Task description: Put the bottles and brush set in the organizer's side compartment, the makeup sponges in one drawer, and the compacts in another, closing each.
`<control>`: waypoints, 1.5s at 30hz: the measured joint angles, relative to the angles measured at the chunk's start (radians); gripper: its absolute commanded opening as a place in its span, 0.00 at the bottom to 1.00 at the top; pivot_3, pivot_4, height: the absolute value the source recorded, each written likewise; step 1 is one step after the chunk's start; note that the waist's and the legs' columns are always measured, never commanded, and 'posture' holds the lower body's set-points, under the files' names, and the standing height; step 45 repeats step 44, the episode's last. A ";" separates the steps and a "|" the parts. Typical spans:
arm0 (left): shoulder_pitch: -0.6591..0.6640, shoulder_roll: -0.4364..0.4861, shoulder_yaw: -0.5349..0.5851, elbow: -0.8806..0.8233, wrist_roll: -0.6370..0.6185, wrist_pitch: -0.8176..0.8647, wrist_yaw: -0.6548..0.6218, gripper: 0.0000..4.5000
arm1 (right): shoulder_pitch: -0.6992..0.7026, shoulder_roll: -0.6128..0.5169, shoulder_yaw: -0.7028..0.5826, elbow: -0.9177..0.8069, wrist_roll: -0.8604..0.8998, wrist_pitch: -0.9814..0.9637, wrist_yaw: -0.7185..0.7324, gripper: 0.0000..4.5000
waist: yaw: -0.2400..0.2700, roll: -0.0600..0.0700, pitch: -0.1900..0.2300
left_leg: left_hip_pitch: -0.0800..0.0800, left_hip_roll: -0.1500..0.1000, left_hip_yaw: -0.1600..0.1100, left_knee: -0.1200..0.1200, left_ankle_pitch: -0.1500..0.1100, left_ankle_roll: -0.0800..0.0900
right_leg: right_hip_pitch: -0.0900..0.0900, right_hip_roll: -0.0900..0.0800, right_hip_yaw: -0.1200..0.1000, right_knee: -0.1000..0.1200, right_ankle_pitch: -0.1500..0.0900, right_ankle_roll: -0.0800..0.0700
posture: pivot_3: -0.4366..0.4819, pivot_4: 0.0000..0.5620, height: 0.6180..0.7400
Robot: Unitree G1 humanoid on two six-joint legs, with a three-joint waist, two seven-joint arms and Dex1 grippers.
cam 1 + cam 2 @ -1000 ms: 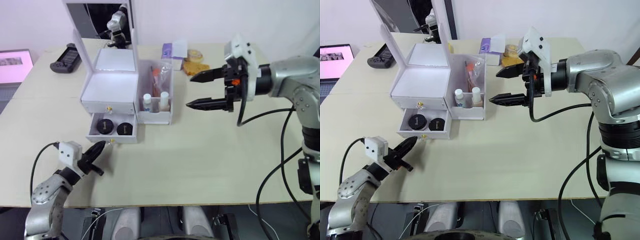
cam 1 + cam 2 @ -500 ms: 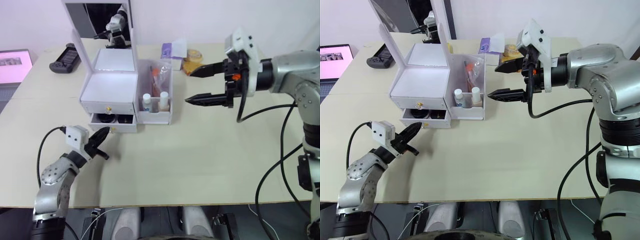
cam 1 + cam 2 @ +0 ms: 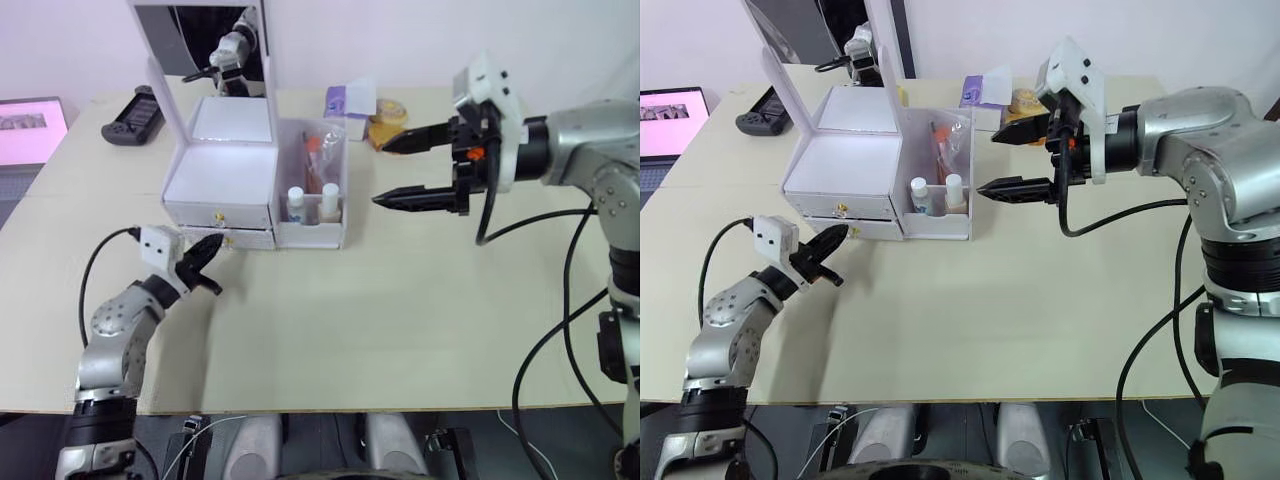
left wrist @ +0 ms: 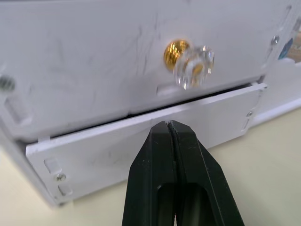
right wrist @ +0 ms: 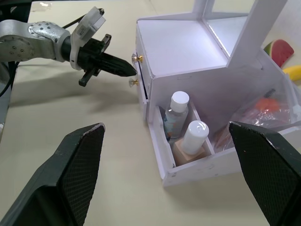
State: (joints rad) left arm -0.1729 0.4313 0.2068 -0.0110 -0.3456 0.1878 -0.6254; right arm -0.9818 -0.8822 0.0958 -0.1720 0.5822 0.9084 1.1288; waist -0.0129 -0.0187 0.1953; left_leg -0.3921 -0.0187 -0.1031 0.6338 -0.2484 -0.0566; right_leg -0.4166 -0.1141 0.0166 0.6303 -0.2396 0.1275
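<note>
The white plastic organizer with a hinged mirror lid stands on the pale beige counter. Its lower front drawer is nearly pushed in, with a thin dark gap left above its face, so whatever lies inside both drawers is hidden. The left end effector, its two black fingers pressed together with nothing between them, has its tips against the lower drawer's front panel, just under the clear and gold knob of the upper drawer.

In the translucent side compartment at the organizer's right end stand two small clear bottles with white caps, the blue-labelled one and the yellowish one, side by side at the front. Behind them the clear bag of pinkish-orange brushes leans upright, its lower part concealed by the bin wall.

The right end effector hangs above the counter, right of the compartment, fingers spread wide and empty.
</note>
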 measured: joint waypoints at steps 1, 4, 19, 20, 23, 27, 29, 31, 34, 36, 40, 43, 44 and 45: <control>0.000 0.001 0.000 0.004 0.001 -0.003 -0.001 0.01 | 0.003 0.000 -0.001 0.000 0.000 0.000 -0.002 1.00 | 0.000 0.000 0.000 | 0.000 0.000 0.000 0.000 0.000 0.000 | 0.000 0.000 0.000 0.000 0.000 0.000 | 0.48 0.27 1.00; -0.018 0.000 -0.007 0.029 0.004 -0.010 -0.004 0.01 | 0.006 0.000 -0.001 -0.004 0.001 0.003 -0.011 1.00 | 0.002 0.000 0.000 | 0.000 0.000 -0.001 0.000 0.000 0.000 | 0.000 0.000 -0.001 0.001 0.000 0.000 | 0.48 0.27 1.00; 0.078 0.094 0.056 -0.063 -0.044 0.076 -0.016 0.29 | 0.080 -0.010 -0.061 0.004 0.062 0.075 -0.020 1.00 | -0.011 0.000 0.000 | 0.000 0.000 -0.002 -0.003 0.002 -0.004 | -0.002 0.000 -0.001 0.000 0.000 0.001 | 0.48 0.27 1.00; 0.102 0.116 0.077 -0.082 -0.066 0.093 -0.031 0.40 | 0.085 -0.007 -0.074 0.015 0.073 0.085 -0.022 1.00 | -0.010 0.000 0.000 | 0.000 0.000 -0.002 -0.004 0.002 -0.004 | -0.002 0.000 -0.001 0.001 0.000 0.000 | 0.48 0.27 1.00; 0.172 0.188 0.169 -0.130 -0.159 0.142 -0.104 0.76 | 0.136 -0.006 -0.088 0.046 0.064 0.066 -0.026 1.00 | -0.006 0.000 0.000 | 0.000 0.000 -0.003 -0.004 0.002 -0.004 | -0.002 0.001 -0.001 0.000 0.000 0.000 | 0.48 0.27 1.00; 0.262 0.312 0.323 -0.139 -0.270 0.227 -0.209 1.00 | 0.266 0.007 -0.092 0.165 0.008 -0.037 -0.030 1.00 | -0.001 0.001 0.001 | -0.001 0.000 -0.001 -0.003 0.002 -0.004 | -0.002 0.000 -0.001 -0.001 0.000 0.000 | 0.48 0.27 1.00; 0.282 0.353 0.362 -0.134 -0.290 0.242 -0.252 1.00 | 0.303 0.013 -0.096 0.192 -0.016 -0.097 -0.034 1.00 | 0.000 0.002 0.001 | -0.001 0.000 -0.001 -0.004 0.002 -0.004 | -0.002 0.000 -0.001 0.000 -0.001 0.000 | 0.48 0.27 1.00; 0.281 0.381 0.377 -0.110 -0.297 0.242 -0.289 1.00 | 0.333 0.022 -0.129 0.211 -0.029 -0.144 -0.051 1.00 | -0.002 0.001 0.001 | -0.001 0.000 -0.002 -0.004 0.002 -0.004 | -0.002 0.000 -0.001 0.000 -0.001 -0.001 | 0.48 0.27 1.00; 0.289 0.455 0.405 -0.058 -0.257 0.226 -0.312 1.00 | 0.444 0.019 -0.177 0.232 -0.062 -0.232 -0.063 1.00 | -0.002 0.000 0.001 | -0.001 0.000 -0.002 -0.004 0.002 -0.004 | -0.002 0.001 -0.001 -0.001 -0.001 -0.001 | 0.48 0.27 1.00; 0.292 0.484 0.409 -0.037 -0.195 0.186 -0.293 1.00 | 0.513 0.040 -0.199 0.247 -0.083 -0.293 -0.083 1.00 | -0.003 0.001 0.001 | -0.001 0.000 -0.001 -0.004 0.002 -0.004 | -0.002 0.000 0.000 -0.001 -0.001 -0.001 | 0.48 0.27 1.00; 0.291 0.491 0.386 -0.012 -0.102 0.106 -0.280 1.00 | 0.636 0.061 -0.265 0.242 -0.141 -0.471 -0.123 1.00 | -0.005 0.001 0.001 | 0.000 0.001 0.000 -0.005 0.002 -0.004 | -0.002 0.001 0.000 0.000 -0.001 0.000 | 0.48 0.27 1.00; 0.276 0.477 0.348 0.019 -0.052 0.085 -0.245 1.00 | 0.706 0.084 -0.282 0.237 -0.165 -0.543 -0.143 1.00 | -0.007 0.001 0.001 | 0.000 0.001 0.000 -0.004 0.002 -0.004 | -0.002 0.001 0.001 0.000 -0.001 0.000 | 0.48 0.27 1.00; 0.265 0.467 0.335 0.020 -0.051 0.086 -0.243 1.00 | 0.709 0.094 -0.284 0.236 -0.166 -0.553 -0.153 1.00 | -0.009 0.001 0.001 | 0.000 0.001 0.000 -0.004 0.002 -0.004 | -0.002 0.001 0.001 0.000 0.000 0.000 | 0.48 0.27 1.00; 0.265 0.467 0.335 0.020 -0.051 0.086 -0.243 1.00 | 0.709 0.094 -0.284 0.236 -0.166 -0.553 -0.153 1.00 | -0.009 0.001 0.001 | 0.000 0.001 0.000 -0.004 0.002 -0.004 | -0.002 0.001 0.001 0.000 0.000 0.000 | 0.48 0.27 1.00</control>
